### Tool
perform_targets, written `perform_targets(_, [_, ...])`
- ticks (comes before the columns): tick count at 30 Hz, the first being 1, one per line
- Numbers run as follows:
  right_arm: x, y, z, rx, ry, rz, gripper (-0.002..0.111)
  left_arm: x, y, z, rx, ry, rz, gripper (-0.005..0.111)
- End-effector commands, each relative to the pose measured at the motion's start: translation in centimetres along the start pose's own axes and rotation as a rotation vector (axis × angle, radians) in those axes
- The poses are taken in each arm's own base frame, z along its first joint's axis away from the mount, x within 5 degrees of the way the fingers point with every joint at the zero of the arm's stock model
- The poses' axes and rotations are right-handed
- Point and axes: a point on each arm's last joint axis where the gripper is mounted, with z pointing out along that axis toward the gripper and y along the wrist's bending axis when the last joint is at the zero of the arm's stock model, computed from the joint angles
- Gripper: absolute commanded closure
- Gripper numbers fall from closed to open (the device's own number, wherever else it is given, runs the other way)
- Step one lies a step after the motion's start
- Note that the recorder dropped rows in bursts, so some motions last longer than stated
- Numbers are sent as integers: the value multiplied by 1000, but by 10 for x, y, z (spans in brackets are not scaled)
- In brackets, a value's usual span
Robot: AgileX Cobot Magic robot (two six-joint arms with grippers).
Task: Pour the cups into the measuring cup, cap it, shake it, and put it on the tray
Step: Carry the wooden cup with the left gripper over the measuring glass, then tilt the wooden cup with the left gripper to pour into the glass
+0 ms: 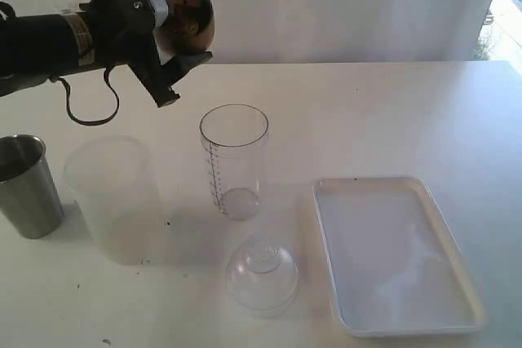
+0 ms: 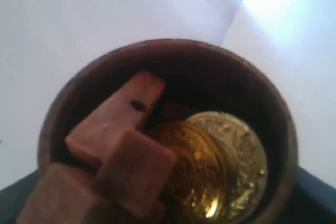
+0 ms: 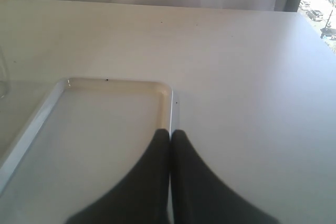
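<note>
The measuring cup (image 1: 234,165) bears a dark scale, its figures illegible.

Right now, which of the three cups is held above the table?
The brown wooden cup, held by the left pincer; the steel tumbler and frosted cup stand on the table.

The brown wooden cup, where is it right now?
In the exterior view the brown wooden cup is up in the air at the upper left, held in the left gripper, higher than and left of the measuring cup.
</note>
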Motion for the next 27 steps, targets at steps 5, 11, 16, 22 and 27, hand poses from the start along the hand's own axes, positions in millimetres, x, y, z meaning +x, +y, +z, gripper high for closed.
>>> perform_targets(5, [0, 0, 0, 4, -7, -4, 108, -13, -3, -1, 41, -112, 46, 107])
perform_targets(11, [0, 0, 0, 4, -7, -4, 108, -5, -6, 3, 48, -73, 92, 107])
perform_targets(16, [0, 0, 0, 4, -7, -4, 108, 6, -14, 11, 73, -58, 77, 107])
perform_targets(22, [0, 0, 0, 4, -7, -4, 108, 11, -19, 15, 88, -78, 127, 107])
perform_targets(27, [0, 0, 0, 4, -7, -4, 108, 9, -20, 16, 88, -84, 177, 107])
